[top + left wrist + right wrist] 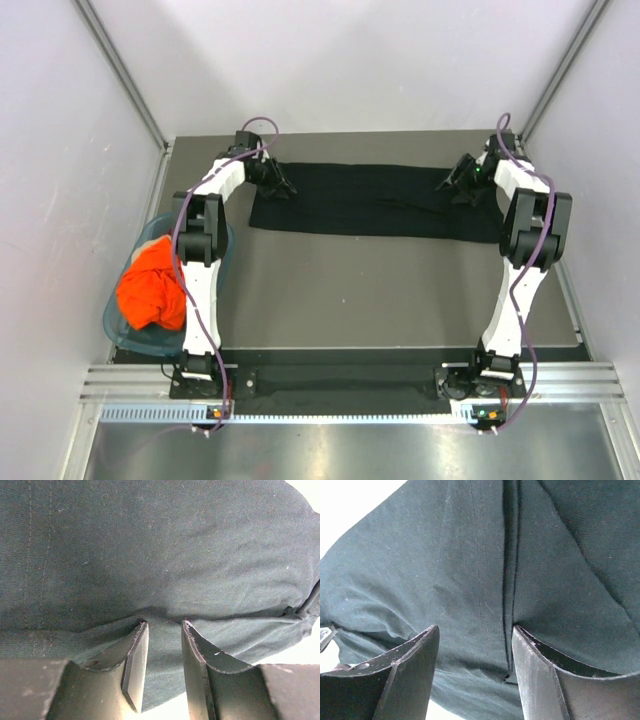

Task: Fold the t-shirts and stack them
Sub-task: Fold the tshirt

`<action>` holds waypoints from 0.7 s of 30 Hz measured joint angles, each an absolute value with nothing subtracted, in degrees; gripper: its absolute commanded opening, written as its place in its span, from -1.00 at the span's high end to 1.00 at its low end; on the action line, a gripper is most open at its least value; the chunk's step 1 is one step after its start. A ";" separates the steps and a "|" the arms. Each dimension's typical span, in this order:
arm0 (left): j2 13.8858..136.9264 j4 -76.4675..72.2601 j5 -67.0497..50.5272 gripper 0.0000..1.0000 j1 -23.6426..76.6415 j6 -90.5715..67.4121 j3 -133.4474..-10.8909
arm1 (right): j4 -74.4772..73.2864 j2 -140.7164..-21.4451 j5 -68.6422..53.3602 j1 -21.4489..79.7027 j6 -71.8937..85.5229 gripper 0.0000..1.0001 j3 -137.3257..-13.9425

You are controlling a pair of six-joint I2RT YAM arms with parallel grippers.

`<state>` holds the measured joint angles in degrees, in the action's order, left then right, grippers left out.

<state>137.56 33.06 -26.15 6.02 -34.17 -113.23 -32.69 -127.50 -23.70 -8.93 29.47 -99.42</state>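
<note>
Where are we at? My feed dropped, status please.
Left gripper pinching black t-shirt; right gripper open over it. Orange t-shirt in basket. Nothing blocking.

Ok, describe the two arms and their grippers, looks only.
Both the left arm and right arm have white link shells, black joints and a purple cable looping alongside. The left gripper and right gripper have dark, flat, scuffed fingers.
</note>
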 measured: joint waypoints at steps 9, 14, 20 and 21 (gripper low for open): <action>136.31 35.09 -23.14 0.22 5.98 -31.57 -113.27 | -32.18 -127.46 -23.68 -8.84 29.61 -0.09 -98.91; 134.91 37.34 -21.39 0.23 5.85 -29.91 -113.27 | -31.07 -127.46 -24.18 -8.62 29.63 0.01 -98.65; 133.60 39.03 -20.86 0.23 5.80 -29.06 -113.25 | -26.98 -127.46 -26.41 -6.35 32.36 0.02 -99.04; 133.49 39.16 -20.86 0.22 5.80 -28.97 -113.25 | -26.06 -127.61 -26.96 -5.69 33.43 0.02 -99.53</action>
<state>133.49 39.16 -20.86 5.80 -28.97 -113.25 -26.06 -127.61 -26.96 -5.69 33.43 -99.53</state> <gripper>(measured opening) 0.386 0.493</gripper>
